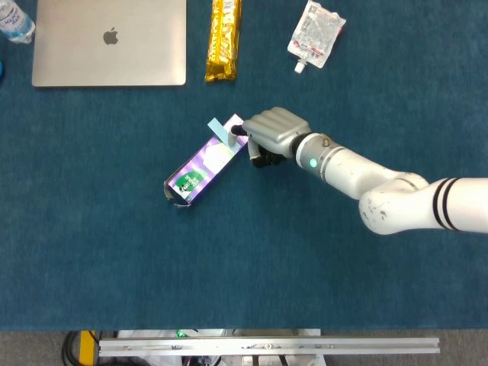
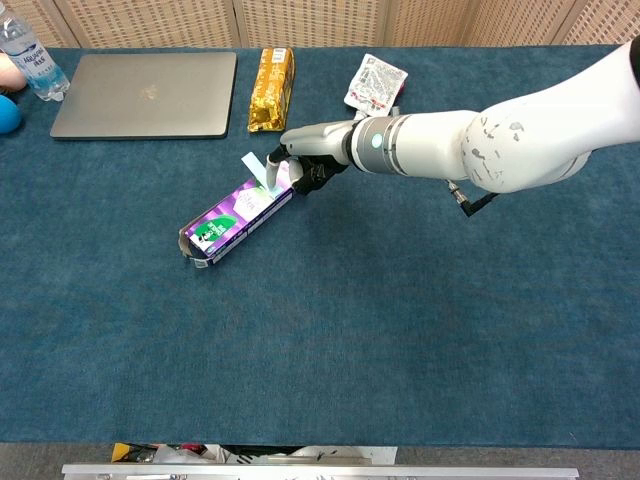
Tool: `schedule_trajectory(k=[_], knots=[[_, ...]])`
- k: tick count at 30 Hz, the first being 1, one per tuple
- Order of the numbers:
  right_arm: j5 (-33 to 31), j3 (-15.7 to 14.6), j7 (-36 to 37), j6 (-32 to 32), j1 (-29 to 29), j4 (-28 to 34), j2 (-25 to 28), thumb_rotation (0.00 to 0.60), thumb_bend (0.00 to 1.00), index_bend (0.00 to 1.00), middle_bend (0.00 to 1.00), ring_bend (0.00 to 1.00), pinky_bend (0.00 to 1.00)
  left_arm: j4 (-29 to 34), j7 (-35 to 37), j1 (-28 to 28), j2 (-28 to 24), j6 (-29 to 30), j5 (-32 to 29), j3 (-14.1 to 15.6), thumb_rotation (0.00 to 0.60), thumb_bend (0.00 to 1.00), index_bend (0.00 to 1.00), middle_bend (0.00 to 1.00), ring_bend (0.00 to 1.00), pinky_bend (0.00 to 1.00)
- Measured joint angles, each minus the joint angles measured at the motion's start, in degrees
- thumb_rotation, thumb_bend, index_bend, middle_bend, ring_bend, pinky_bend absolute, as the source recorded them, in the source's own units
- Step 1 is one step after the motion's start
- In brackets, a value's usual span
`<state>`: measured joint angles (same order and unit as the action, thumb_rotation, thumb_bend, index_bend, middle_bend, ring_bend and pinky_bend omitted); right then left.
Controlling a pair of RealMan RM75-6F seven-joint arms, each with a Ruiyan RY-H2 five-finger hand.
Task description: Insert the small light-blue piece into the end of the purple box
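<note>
The purple box (image 1: 204, 162) lies flat and diagonal on the blue cloth, also seen in the chest view as the purple box (image 2: 238, 212). Its lower-left end is open. At its upper-right end the small light-blue piece (image 1: 221, 130) sticks out, tilted up and to the left; in the chest view the light-blue piece (image 2: 256, 168) stands above that end. My right hand (image 1: 271, 133) presses the piece with a fingertip right against the box end, shown too as the right hand (image 2: 305, 157). How far the piece sits inside the box is hidden. My left hand appears in neither view.
A silver laptop (image 1: 109, 42) lies at the back left, with a water bottle (image 1: 14, 21) beside it. A gold snack bar (image 1: 223, 38) and a white pouch (image 1: 315, 32) lie behind the hand. A blue ball (image 2: 8, 116) sits at the far left.
</note>
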<state>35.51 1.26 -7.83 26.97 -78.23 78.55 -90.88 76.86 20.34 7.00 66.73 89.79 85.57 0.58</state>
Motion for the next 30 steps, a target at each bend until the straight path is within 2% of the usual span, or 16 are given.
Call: schedule_trajectory(k=[12,22,30], knots=[[-0.4,0.0,0.1,-1.1,-0.5,-2.0,-1.6,0.463,1.0,0.29,1.0,1.0,1.0,-0.2,0.2,0.2,0.0,0.1,-0.3,0.0,0.6,0.36,0.19,0.19,0.16,0.12],[0.6,0.0,0.4,-0.4,0.1,1.4,0.8,0.463,1.0,0.29,1.0,1.0,1.0,-0.2,0.1,0.2,0.0,0.2,0.1,0.0,0.6,0.36,0.19,0.19,0.16,0.12],[-0.3,-0.9,-0.2,-0.4,-0.4,1.2,0.5,0.465,1.0,0.29,1.0,1.0,1.0,-0.1,0.0,0.3,0.0,0.3,0.0,0.0,0.6,0.36,0.19,0.19,0.16,0.12]])
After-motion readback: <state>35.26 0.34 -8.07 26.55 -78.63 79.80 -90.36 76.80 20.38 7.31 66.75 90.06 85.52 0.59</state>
